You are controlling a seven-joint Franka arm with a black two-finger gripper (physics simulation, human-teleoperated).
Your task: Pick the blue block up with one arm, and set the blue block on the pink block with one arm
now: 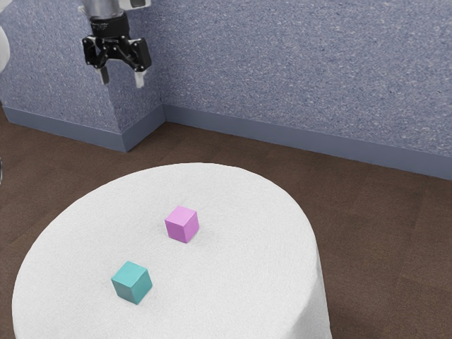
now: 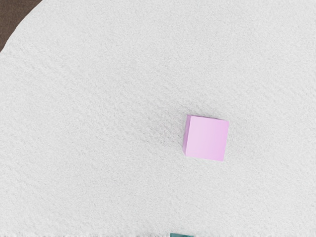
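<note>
A: Where's the gripper (image 1: 122, 78)?
B: High over the round white table (image 1: 254, 198), with its fingers spread apart and nothing held.
A: And the blue block (image 1: 132, 282)?
B: On the cloth, far below the gripper. The pink block (image 1: 182, 224) lies closer under the gripper, apart from the blue one.

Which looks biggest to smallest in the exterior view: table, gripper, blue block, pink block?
1. table
2. gripper
3. blue block and pink block: about alike; blue sits nearer the camera, so unranked.
</note>
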